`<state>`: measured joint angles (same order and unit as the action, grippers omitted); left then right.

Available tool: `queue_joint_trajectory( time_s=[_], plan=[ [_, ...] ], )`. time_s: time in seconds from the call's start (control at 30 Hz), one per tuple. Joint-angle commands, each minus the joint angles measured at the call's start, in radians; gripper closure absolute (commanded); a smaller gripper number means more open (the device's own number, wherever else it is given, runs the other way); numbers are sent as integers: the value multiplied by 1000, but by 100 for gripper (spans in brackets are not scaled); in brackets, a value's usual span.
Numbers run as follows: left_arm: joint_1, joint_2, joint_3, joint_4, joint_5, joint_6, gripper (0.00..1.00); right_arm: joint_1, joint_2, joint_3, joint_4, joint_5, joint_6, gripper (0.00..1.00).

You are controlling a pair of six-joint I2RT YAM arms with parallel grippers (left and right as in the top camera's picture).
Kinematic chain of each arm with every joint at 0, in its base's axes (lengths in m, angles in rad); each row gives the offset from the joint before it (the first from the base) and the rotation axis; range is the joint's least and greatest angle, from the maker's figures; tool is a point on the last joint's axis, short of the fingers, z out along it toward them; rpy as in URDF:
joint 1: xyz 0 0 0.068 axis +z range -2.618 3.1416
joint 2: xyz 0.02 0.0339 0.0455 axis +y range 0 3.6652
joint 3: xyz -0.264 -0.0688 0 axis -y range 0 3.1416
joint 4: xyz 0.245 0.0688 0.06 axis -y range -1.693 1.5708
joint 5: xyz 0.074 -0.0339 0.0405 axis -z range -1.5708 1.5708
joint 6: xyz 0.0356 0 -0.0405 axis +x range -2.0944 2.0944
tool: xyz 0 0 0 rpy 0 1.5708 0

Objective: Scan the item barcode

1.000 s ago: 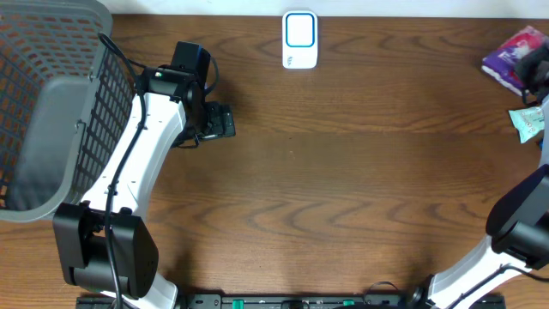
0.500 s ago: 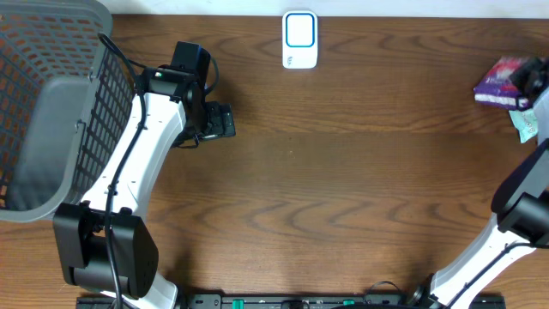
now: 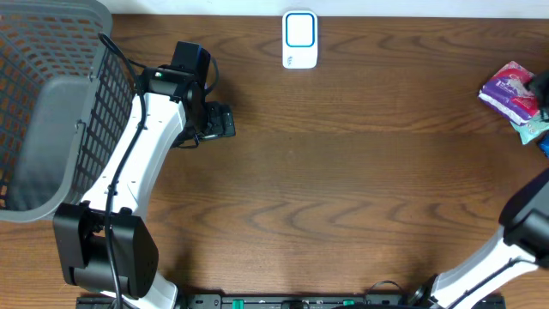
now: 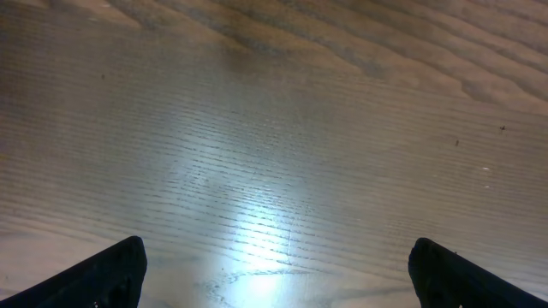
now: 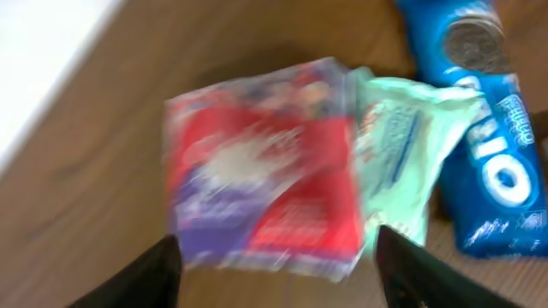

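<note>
The item, a purple and red packet (image 3: 509, 90), lies on the table at the far right. In the right wrist view it is blurred (image 5: 261, 171), just ahead of my right gripper (image 5: 278, 274), whose fingers stand wide apart and touch nothing. That gripper (image 3: 542, 93) shows only at the right edge of the overhead view. The white scanner with a blue screen (image 3: 299, 39) sits at the back centre. My left gripper (image 3: 225, 122) hangs open over bare wood (image 4: 278, 278), far from the packet.
A grey mesh basket (image 3: 51, 103) fills the left side of the table. Beside the item lie a mint green packet (image 5: 402, 145) and blue Oreo packs (image 5: 497, 162). The mint packet (image 3: 533, 130) sits at the right table edge.
My right gripper has opened and let go of the purple packet, which now lies flat on the table. The left arm has not moved.
</note>
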<state>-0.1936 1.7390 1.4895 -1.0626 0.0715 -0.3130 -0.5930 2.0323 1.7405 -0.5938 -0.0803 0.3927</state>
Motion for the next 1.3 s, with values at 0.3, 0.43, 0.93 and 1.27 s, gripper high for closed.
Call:
queue_joint_trajectory(
  time_s=[0.3,0.43,0.93,1.27],
  plan=[
    [1,-5,-2,-3,-13,13,2,45,-304,11,-555,-427,-82,1],
    [1,-5,-2,-2,-13,13,2,116,-336,0,-709,-437,-203,3],
    [1,-5,-3,-2,-13,13,2,324,-739,-432,-686,-479,-282,1],
    [1,-5,-2,-2,-13,13,2,337,-856,-584,-835,-471,-274,1]
  ],
)
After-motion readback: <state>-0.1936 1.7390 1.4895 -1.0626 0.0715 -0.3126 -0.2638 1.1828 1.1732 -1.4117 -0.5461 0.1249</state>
